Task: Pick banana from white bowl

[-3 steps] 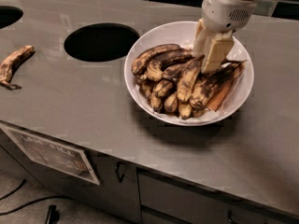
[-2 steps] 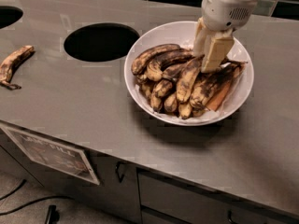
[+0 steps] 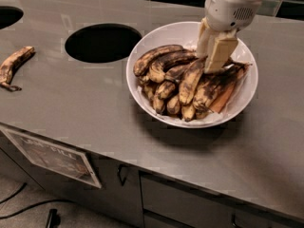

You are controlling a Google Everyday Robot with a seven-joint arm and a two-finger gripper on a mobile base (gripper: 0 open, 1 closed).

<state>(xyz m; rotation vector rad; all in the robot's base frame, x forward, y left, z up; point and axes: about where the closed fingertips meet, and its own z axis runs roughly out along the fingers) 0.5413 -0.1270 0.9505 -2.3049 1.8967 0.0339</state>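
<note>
The white bowl (image 3: 142, 87) stands on the grey counter, right of centre, holding several overripe bananas. A long curved yellow-tan banana with black blotches (image 3: 189, 82) lies across the middle of the pile, its upper end right under my gripper. My gripper (image 3: 213, 56) comes down from the top right on its white arm and reaches into the back of the bowl, touching the pile where that banana's upper end meets the darker bananas beside it. The gripper's tips are hidden among the fruit.
A round hole (image 3: 102, 42) opens in the counter left of the bowl, and part of another (image 3: 7, 15) at the far left. A lone spotted banana (image 3: 14, 64) lies on the counter at the left edge. Cabinet fronts run below the counter's front edge.
</note>
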